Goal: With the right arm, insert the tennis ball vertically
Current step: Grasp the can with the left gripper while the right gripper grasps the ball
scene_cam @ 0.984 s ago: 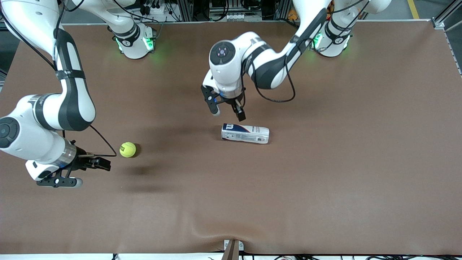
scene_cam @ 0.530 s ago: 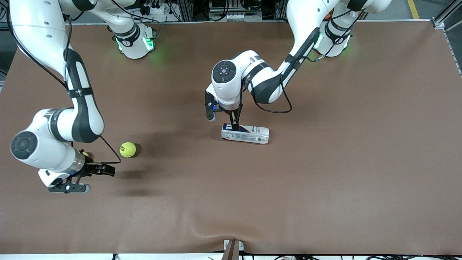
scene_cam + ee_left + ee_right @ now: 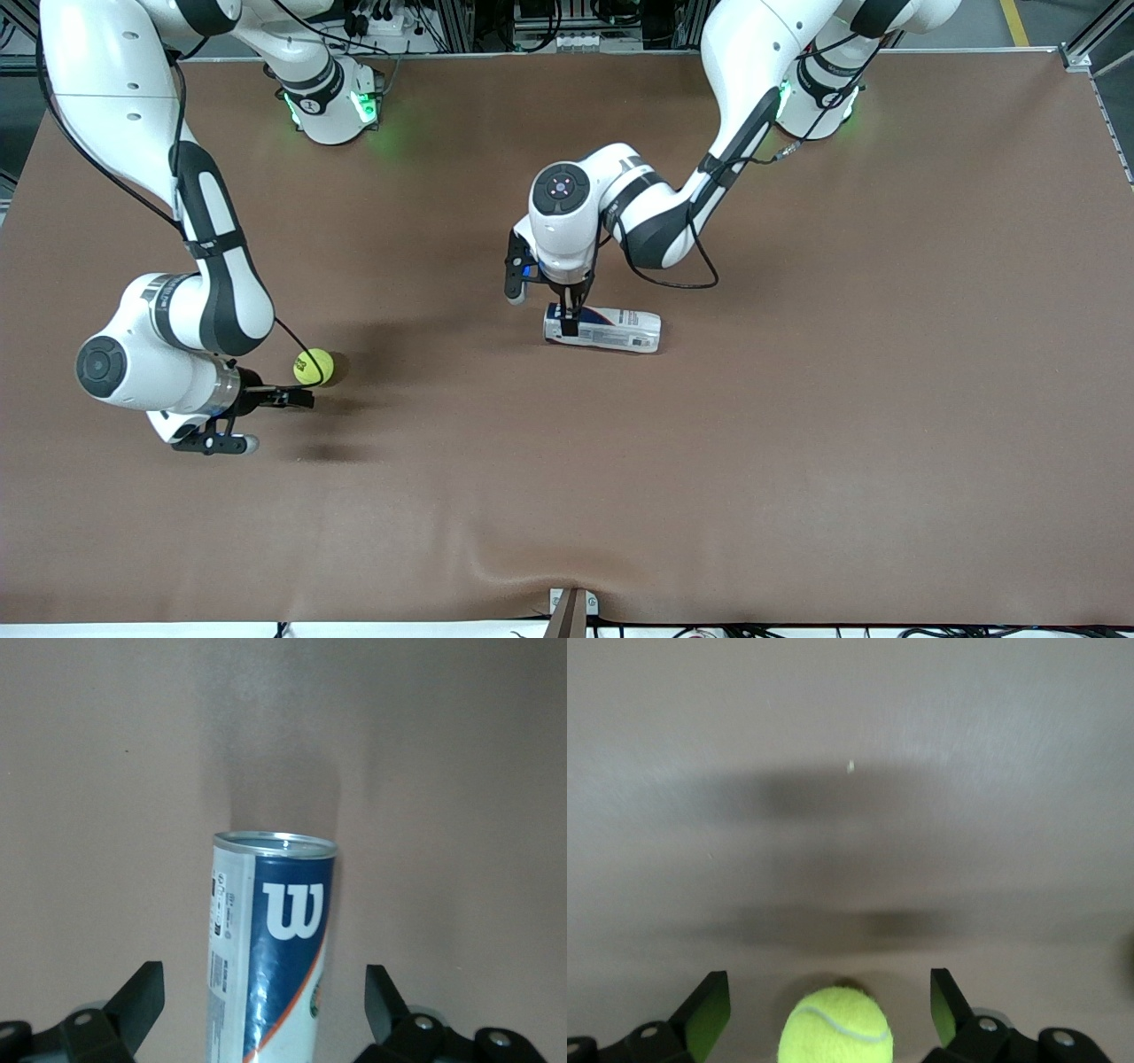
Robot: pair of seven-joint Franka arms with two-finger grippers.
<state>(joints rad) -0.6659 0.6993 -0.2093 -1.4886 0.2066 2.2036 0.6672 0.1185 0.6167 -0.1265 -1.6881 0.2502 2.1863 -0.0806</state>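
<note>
Brown table mat (image 3: 797,461) with nothing inserted yet: tennis ball (image 3: 314,366) lying loose, ungrasped, below the spread fingers of the right gripper (image 3: 266,416), low at the right arm's end; ball can (image 3: 602,328) on its side, mid-table below the wide-open, empty, downward-pointing left gripper (image 3: 542,306).

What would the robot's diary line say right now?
right gripper: open, approaching tennis ball | left gripper: open, coming down above lying can | ball not inserted
</note>
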